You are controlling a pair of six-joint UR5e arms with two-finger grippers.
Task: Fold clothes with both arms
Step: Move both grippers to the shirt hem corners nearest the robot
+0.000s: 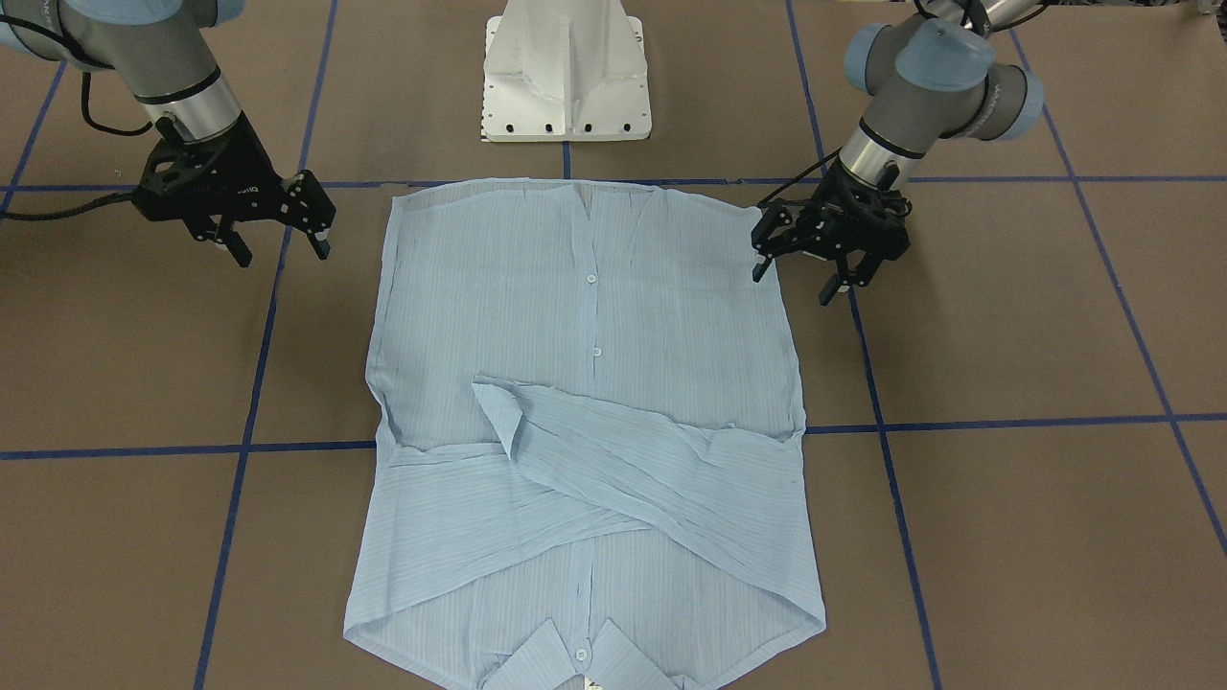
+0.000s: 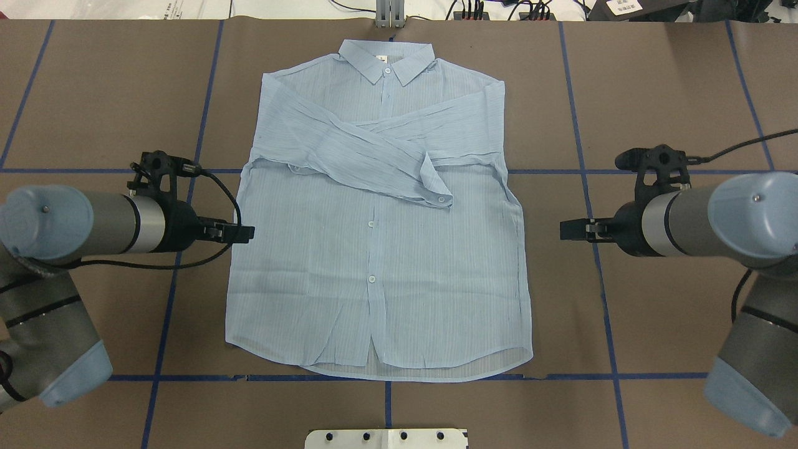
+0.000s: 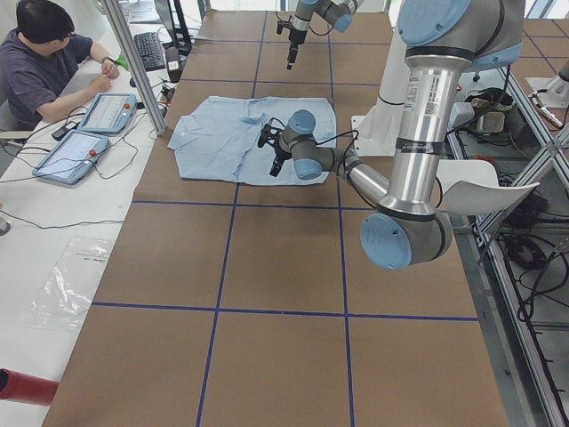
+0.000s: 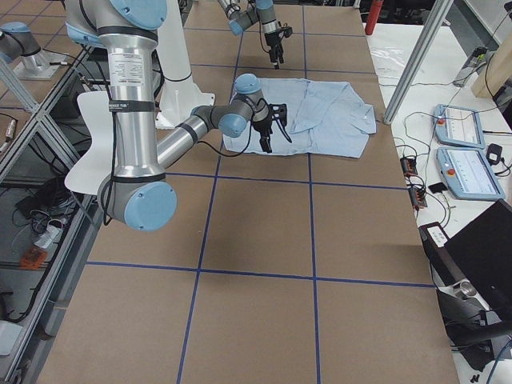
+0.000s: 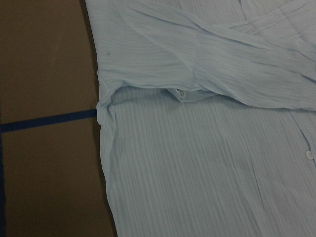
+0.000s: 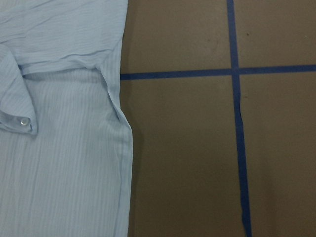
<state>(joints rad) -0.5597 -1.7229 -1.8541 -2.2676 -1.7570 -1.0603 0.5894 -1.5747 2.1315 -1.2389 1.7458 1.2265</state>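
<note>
Left gripper (image 1: 796, 278) and right gripper (image 1: 283, 254) hover spread and empty beside the shirt (image 1: 594, 287), flat on the table (image 1: 1007, 316). Its sleeves (image 1: 671, 460) are already crossed over the chest, so folding the body seems left.

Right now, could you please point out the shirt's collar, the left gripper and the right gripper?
collar (image 2: 388, 67), overhead exterior view, middle, by its button.
left gripper (image 1: 794, 283), exterior front-facing view, midway between its fingertips.
right gripper (image 1: 283, 255), exterior front-facing view, midway between its fingertips.

Brown table (image 2: 673, 81) gridded with blue tape (image 1: 1007, 423), white side bench (image 3: 62, 222), seated operator (image 3: 40, 67), teach pendants (image 3: 108, 113).
</note>
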